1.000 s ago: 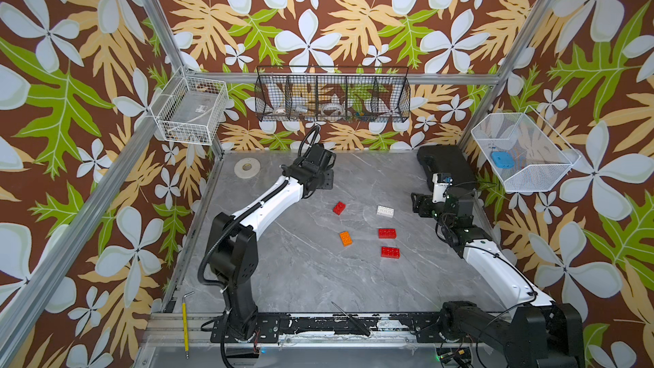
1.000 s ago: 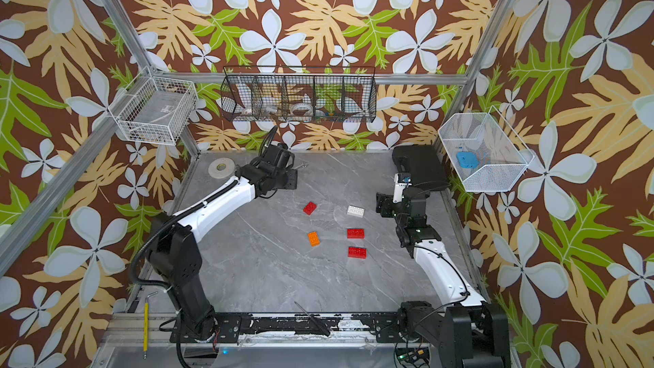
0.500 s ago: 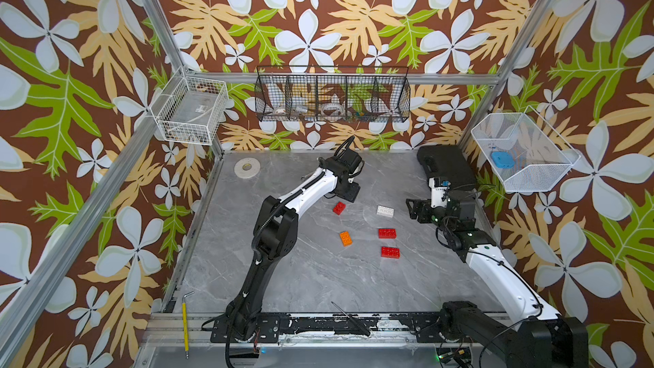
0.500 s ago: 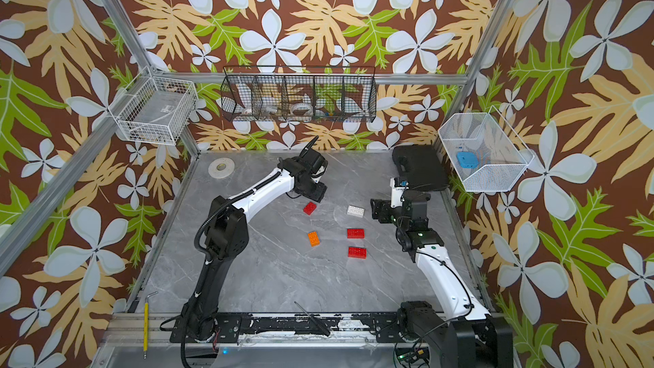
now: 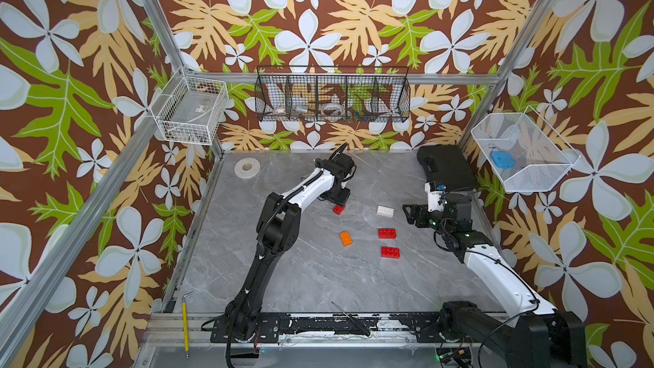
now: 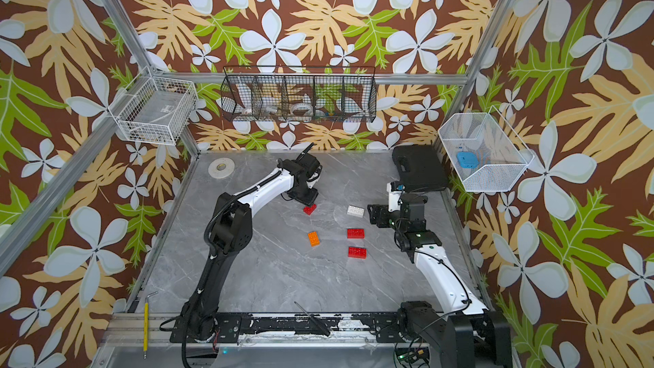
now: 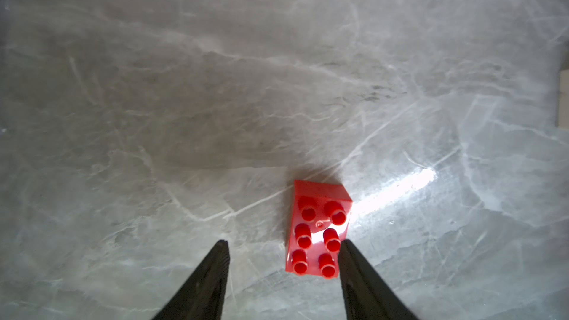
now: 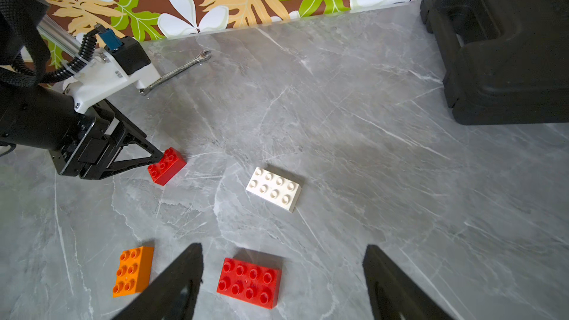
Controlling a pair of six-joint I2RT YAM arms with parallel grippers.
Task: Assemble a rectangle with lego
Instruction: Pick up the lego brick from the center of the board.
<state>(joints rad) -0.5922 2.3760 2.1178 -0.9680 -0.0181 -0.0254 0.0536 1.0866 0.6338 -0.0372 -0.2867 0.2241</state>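
Five Lego bricks lie loose and studs up on a grey marble table (image 5: 318, 277), seen from above, with none touching another. No rectangle is joined.

The left gripper (image 7: 283, 243) reaches down at the far middle of the table. Its jaws stand partly apart and grip nothing. A small red brick (image 7: 317, 232) lies on the table with its near end between the two black fingers. It sits close against one fingertip (image 7: 345, 250), and a clear gap separates it from the other.

To the right of that brick lies a white brick (image 5: 385, 211). The right gripper (image 5: 410, 214) hangs just right of the white brick. Its wrist view shows its jaws wide apart and empty.

Nearer the front, an orange brick (image 5: 345, 238) lies to the left. A larger red brick (image 5: 386, 233) lies directly in front of the white one. A second larger red brick (image 5: 390, 252) lies nearer still.

A black case (image 5: 446, 168) sits in the far right corner. A roll of tape (image 5: 246, 168) sits in the far left corner. A wrench (image 8: 175, 72) lies by the back wall, behind the left arm.
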